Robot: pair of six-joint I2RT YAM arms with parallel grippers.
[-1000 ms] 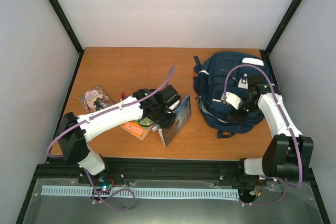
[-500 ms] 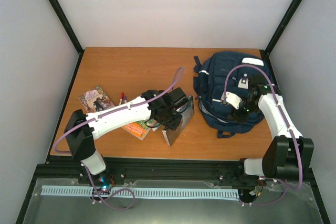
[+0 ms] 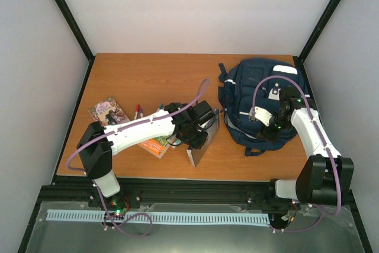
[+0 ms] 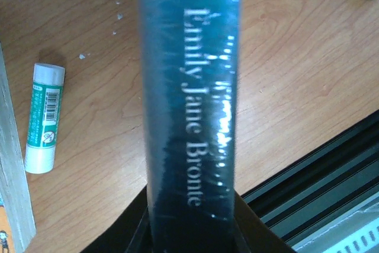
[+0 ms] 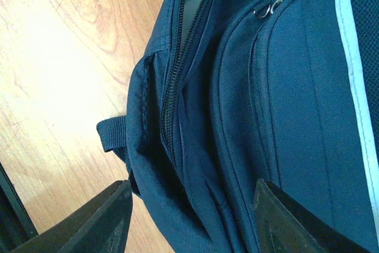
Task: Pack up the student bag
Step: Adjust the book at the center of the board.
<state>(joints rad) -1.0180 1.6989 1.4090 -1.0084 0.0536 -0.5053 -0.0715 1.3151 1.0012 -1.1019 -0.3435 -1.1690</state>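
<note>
The student bag (image 3: 260, 90) is a navy backpack with white stripes lying at the right of the table. It fills the right wrist view (image 5: 284, 87), where its zipper shows. My left gripper (image 3: 196, 133) is shut on a dark teal book (image 3: 205, 141), held on edge just above the table a little left of the bag. In the left wrist view the book's spine (image 4: 189, 87) reads "Emily Jane Bronte" and runs out from between my gripper (image 4: 190, 226). My right gripper (image 3: 269, 128) is open, its jaws (image 5: 195, 217) straddling the bag's near fabric edge.
A glue stick (image 4: 42, 119) lies on the table beside the held book. An orange book (image 3: 154, 145), two pens (image 3: 138, 111) and a small picture booklet (image 3: 106, 111) lie at the left. The black rail (image 3: 189, 191) runs along the table's near edge.
My left arm has carried the book to the right, closer to the bag, and turned it more on edge. The right arm has barely moved.
</note>
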